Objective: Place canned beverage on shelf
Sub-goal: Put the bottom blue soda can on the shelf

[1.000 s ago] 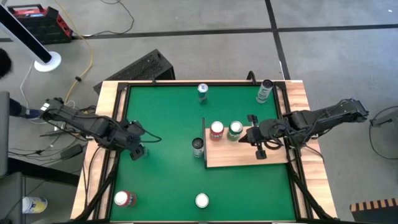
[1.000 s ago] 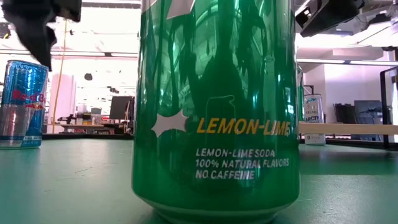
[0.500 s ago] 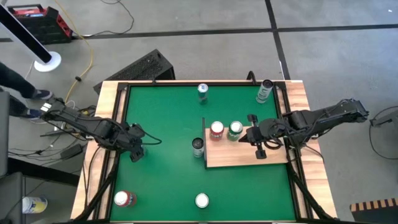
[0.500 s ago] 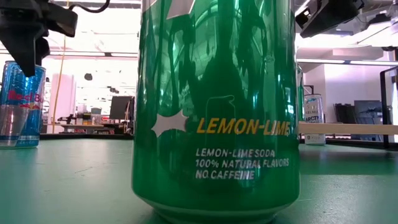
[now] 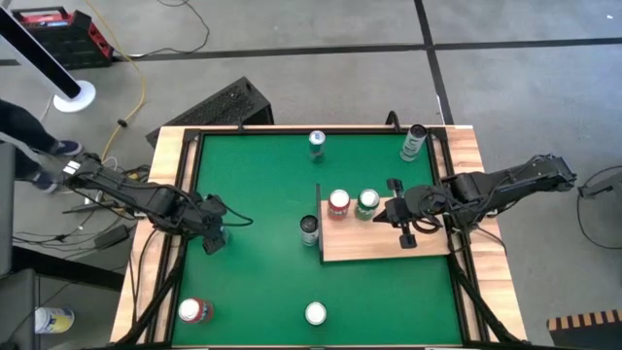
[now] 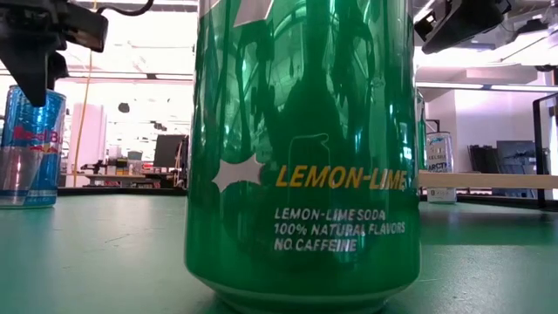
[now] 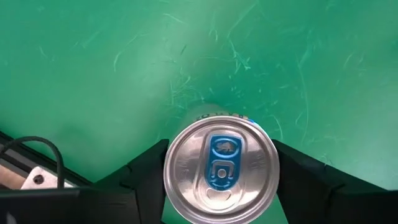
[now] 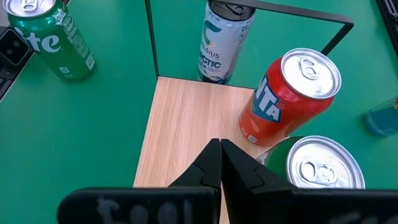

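A blue-and-silver Red Bull can [image 7: 219, 171] stands upright on the green table at the left [image 6: 29, 148]. My left gripper [image 5: 212, 238] is over it, pointing down and closed on it, with one finger [image 7: 146, 167] on each side of the can's top. In the high view the gripper hides the can. My right gripper [image 8: 221, 158] is shut and empty, hovering over the light wooden shelf [image 5: 384, 243]. A red can [image 5: 338, 204] and a green can [image 5: 367, 202] stand on the shelf. My left gripper comes from above with its fingers close to opposite sides of the Red Bull can's top rim [image 7: 168, 163]. They grip it. The can stands upright on the table.
A pale can [image 5: 309, 229] stands just left of the shelf's dark upright edge. Other cans stand at the far middle [image 5: 317, 142], far right [image 5: 413, 142], near left [image 5: 194, 311] and near middle [image 5: 315, 313]. The near middle can, a green one, fills the low view [image 6: 305, 148].
My left gripper has shifted a little toward the table's left, come upright and sunk slightly. Its fingers now overlap the Red Bull can's top in the low view. The can has not moved.
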Controlling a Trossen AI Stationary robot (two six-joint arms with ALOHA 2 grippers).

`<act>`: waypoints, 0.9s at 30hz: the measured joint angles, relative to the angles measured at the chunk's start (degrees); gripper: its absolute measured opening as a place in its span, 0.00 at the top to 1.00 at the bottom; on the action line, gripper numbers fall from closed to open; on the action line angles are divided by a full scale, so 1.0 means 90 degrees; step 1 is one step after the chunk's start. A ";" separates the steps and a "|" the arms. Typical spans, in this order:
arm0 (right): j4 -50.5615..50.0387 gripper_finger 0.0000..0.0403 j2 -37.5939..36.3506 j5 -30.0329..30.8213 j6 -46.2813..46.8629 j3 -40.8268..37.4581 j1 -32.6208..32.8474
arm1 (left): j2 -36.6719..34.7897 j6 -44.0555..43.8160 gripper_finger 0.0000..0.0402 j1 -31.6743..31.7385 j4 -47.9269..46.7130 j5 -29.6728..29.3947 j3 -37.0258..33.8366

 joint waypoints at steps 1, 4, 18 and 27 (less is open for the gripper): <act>-0.0002 0.93 0.0000 0.0000 0.0000 0.0000 0.0000 | 0.0000 0.0006 0.45 0.0000 0.0025 0.0002 0.0000; -0.0029 0.93 0.0000 0.0000 0.0000 0.0000 0.0000 | 0.0003 0.0084 0.45 0.0000 0.0172 0.0001 0.0009; -0.0064 0.93 -0.0063 -0.0002 0.0000 0.0004 0.0001 | 0.0005 0.1271 0.45 0.0002 0.1232 -0.0851 0.1072; -0.0214 0.93 -0.0407 -0.0004 0.0000 0.0240 0.0002 | 0.0007 0.1930 0.45 0.0011 0.1458 -0.1364 0.1817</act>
